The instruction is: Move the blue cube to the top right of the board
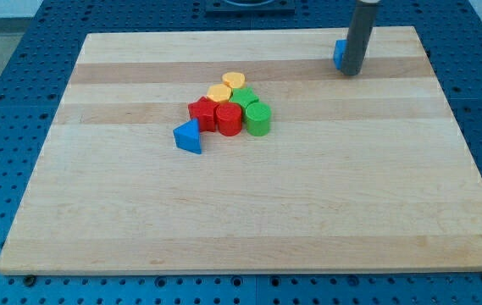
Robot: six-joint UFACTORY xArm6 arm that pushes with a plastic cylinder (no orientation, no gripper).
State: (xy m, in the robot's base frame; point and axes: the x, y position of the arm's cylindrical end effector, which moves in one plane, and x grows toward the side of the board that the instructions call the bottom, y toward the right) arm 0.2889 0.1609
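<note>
Counter (249, 212): pale wood, planked strips, smooth satin finish with visible grain. Under it, blue perforated base (3, 161), matt, looks like metal. Rod (359, 38): dark grey, smooth, slight sheen. Blue cube (340, 53) and red cylinder (229, 119): matt painted look.

My tip (351, 73) stood in the upper right of the frame, touching the blue cube (340, 52), which peeked out on the rod's left side near the board's (308, 212) top edge. Well apart, left of centre, clustered two yellow blocks (227, 85), a red star (201, 111), a red cylinder (229, 119), two green blocks (253, 113) and a blue triangular block (188, 136).
</note>
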